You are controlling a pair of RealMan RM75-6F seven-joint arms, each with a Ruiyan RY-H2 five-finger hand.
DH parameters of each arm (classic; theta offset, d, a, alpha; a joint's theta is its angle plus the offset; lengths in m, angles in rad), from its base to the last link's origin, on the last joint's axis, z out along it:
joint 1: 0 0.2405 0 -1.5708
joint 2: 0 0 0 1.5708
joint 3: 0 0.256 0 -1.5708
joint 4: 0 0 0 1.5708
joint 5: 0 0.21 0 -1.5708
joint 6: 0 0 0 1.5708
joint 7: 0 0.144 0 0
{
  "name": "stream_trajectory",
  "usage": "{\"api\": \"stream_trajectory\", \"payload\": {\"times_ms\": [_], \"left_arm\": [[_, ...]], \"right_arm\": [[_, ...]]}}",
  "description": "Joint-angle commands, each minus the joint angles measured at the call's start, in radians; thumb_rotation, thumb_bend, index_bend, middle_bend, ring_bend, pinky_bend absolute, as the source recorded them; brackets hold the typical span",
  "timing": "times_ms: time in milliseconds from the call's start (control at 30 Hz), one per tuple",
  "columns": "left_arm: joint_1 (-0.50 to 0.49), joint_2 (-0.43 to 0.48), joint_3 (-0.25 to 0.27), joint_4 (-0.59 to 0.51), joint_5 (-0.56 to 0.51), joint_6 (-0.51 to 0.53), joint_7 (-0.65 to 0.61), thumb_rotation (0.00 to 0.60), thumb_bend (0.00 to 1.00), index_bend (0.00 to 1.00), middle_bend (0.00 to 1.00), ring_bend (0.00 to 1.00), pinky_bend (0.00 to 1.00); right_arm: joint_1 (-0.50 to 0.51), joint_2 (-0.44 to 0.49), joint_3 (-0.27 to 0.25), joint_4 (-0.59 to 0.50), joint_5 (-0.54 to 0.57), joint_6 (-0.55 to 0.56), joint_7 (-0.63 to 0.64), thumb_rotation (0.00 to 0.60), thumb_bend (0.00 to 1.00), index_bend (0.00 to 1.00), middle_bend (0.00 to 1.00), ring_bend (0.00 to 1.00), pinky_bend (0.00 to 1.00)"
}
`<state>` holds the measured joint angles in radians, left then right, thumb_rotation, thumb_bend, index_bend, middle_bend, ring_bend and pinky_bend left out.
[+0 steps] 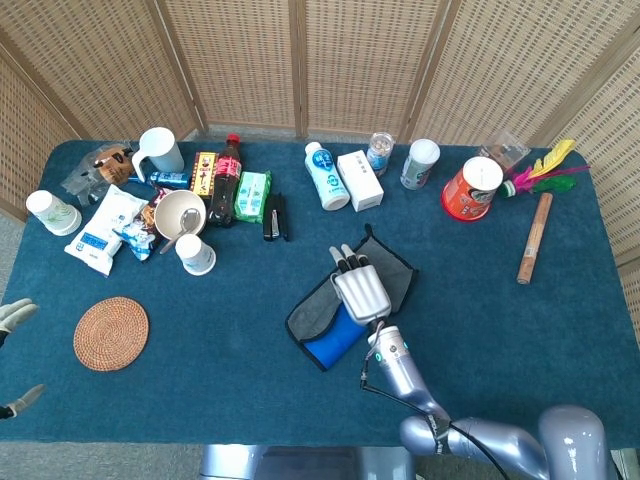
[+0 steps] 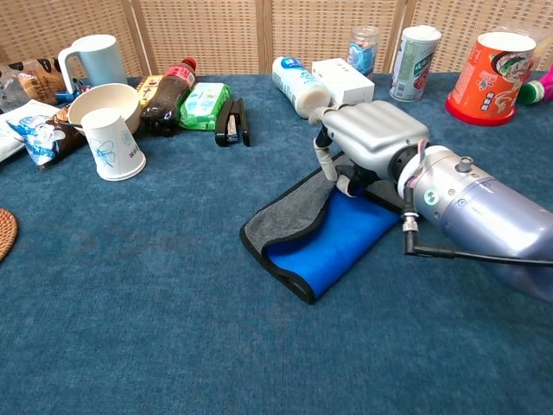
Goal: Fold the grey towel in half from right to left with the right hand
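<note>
The grey towel [image 2: 289,212] lies mid-table, its blue underside turned up. It is soft, light and limp, so best held at the edge. The right hand [image 2: 367,138] prob. pinches that right edge; fingers are hidden. The left hand [image 1: 12,318] is at the table edge w/ fingers apart, holding nothing.

Right hand [image 2: 367,138] covers grip point on grey towel [image 2: 289,207], so can't tell how fingers hold cloth. Left hand [image 1: 14,316] cut off at head view's left edge, fingers apart, holding nothing. Woven coaster [image 2: 3,232] clipped in chest view.
</note>
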<state>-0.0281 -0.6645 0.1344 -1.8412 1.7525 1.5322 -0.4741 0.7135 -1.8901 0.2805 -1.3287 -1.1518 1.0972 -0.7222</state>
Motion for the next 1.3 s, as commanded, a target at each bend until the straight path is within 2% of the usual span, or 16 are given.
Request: {"api": "stream_trajectory", "payload": {"times_ms": [33,600,800,867,967,1000,1100,1167,1233,1300], "left_arm": [[-0.001,0.000,0.000,0.000,0.000,-0.001,-0.002,0.600,0.32,0.06,0.00,0.00,0.05],[-0.001,0.004,0.004,0.005,0.003,0.002,-0.016,0.600,0.32,0.06,0.00,0.00,0.05],[-0.003,0.005,0.004,0.010,0.003,0.002,-0.024,0.600,0.32,0.06,0.00,0.00,0.05],[-0.004,0.006,0.003,0.011,0.002,0.002,-0.027,0.600,0.32,0.06,0.00,0.00,0.05],[-0.006,0.006,0.004,0.012,0.002,-0.001,-0.029,0.600,0.32,0.06,0.00,0.00,0.05],[-0.006,0.006,0.004,0.012,0.003,-0.003,-0.029,0.600,0.32,0.06,0.00,0.00,0.05],[-0.006,0.007,0.005,0.011,0.005,-0.002,-0.029,0.600,0.32,0.06,0.00,0.00,0.05],[-0.006,0.007,0.005,0.010,0.006,-0.002,-0.027,0.600,0.32,0.06,0.00,0.00,0.05],[-0.007,0.007,0.006,0.009,0.008,-0.003,-0.027,0.600,0.32,0.06,0.00,0.00,0.05],[-0.007,0.007,0.007,0.009,0.010,-0.003,-0.025,0.600,0.32,0.06,0.00,0.00,0.05]], "right_arm": [[0.005,-0.009,0.007,0.005,0.012,0.009,-0.002,0.600,0.62,0.67,0.14,0.13,0.31],[0.029,-0.078,0.055,0.061,0.089,0.066,0.011,0.600,0.61,0.67,0.14,0.13,0.31],[0.036,-0.083,0.054,0.078,0.117,0.054,0.001,0.600,0.61,0.65,0.14,0.12,0.31],[0.035,-0.082,0.055,0.074,0.122,0.051,0.013,0.600,0.60,0.57,0.13,0.12,0.31],[0.035,-0.081,0.053,0.073,0.121,0.051,0.028,0.600,0.57,0.34,0.12,0.12,0.31],[0.035,-0.082,0.055,0.071,0.121,0.053,0.036,0.600,0.52,0.25,0.12,0.12,0.31],[0.035,-0.085,0.063,0.067,0.113,0.067,0.061,0.600,0.39,0.06,0.11,0.12,0.31],[0.034,-0.091,0.071,0.066,0.104,0.087,0.080,0.600,0.37,0.02,0.10,0.12,0.31],[0.034,-0.100,0.076,0.072,0.097,0.106,0.088,0.600,0.28,0.00,0.10,0.12,0.31],[0.034,-0.107,0.079,0.079,0.096,0.121,0.085,0.600,0.10,0.00,0.08,0.12,0.31]]}}
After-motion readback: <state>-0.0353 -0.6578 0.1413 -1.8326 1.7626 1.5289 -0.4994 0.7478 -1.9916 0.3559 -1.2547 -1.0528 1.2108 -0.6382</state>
